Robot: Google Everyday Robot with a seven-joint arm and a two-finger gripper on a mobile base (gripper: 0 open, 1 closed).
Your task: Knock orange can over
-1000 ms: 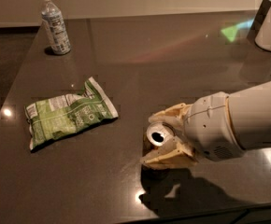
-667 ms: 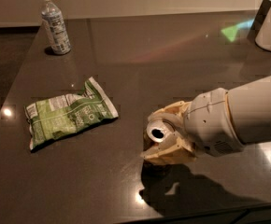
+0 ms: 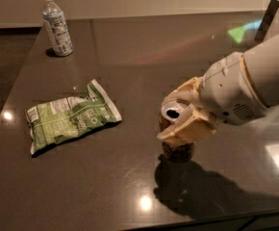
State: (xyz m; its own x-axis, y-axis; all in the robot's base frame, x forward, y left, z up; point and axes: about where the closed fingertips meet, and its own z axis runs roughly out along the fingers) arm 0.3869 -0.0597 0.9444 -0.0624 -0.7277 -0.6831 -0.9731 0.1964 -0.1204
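Gripper (image 3: 177, 110) low over desk (image 3: 130, 47), fingers (image 3: 190, 129) closed, orange can (image 3: 178, 150) upright btwn them, silver top in gap, green bag (image 3: 67, 117) well left.

You have no readable text anywhere here. The green snack bag (image 3: 69, 117) on the counter (image 3: 130, 47) carries a white panel with dark print at its left end, but no word or number can be made out. The water bottle (image 3: 57, 25) at the far left wears a pale printed label, equally illegible. The orange can (image 3: 178, 152), with the gripper (image 3: 172, 113) at its top, shows no letters you can read.
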